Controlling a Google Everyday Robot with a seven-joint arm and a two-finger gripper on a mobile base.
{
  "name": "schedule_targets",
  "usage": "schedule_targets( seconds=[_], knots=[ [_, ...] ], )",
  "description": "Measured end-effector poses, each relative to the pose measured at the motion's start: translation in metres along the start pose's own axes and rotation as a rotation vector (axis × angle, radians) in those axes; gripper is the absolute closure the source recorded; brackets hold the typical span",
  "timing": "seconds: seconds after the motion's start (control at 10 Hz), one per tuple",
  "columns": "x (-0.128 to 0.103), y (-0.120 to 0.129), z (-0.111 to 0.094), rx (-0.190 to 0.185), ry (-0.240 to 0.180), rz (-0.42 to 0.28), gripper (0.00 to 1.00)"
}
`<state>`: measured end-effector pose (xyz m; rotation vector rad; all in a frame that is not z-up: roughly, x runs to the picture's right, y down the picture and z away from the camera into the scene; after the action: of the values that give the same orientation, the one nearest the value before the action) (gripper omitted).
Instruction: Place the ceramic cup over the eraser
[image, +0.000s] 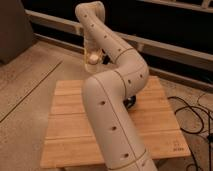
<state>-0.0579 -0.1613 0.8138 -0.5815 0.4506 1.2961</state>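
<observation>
The pincer (93, 56) hangs high above the worktop's (67, 131) far edge; whether it grips cannot be told. A small pale shape at its tip looks like the ceramic cup (93, 59). Below it, open planks lie left of the arm (114, 117).

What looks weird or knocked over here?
Nothing looks spilled or broken. The pincer hangs high above the far edge of the wooden table, and the arm hides much of the tabletop.
</observation>
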Motion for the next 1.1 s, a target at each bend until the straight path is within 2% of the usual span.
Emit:
schedule_targets(
  seconds=[0.9,1.1],
  knots=[
    [0.0001,-0.0008,0.0003,0.001,0.000,0.001,1.00],
    [0.0052,-0.0097,0.0057,0.000,0.016,0.012,1.00]
  ],
)
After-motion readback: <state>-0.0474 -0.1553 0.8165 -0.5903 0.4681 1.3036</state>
